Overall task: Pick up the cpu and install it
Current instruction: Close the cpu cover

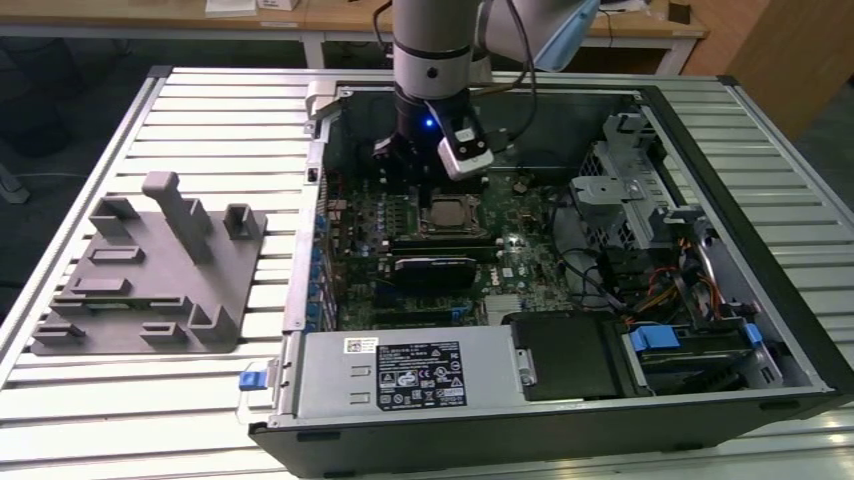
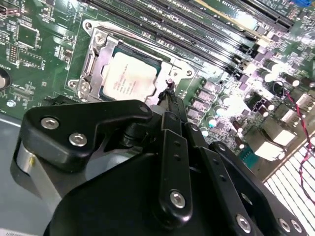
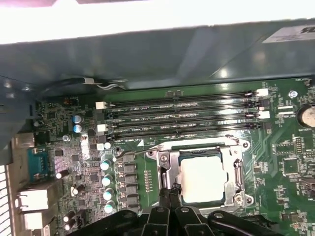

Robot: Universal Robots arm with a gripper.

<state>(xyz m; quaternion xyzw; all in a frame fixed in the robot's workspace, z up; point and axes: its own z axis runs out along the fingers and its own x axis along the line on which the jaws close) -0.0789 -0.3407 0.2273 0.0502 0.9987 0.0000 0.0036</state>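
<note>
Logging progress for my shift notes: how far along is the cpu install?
Done: the cpu already lies in the socket. In hand: nothing; the end effector is shut and empty, near the socket's edge. Left: I cannot tell whether the socket is latched.

open room above the cpu; socket frame rims it, memory slots (low), case wall nearby.
</note>
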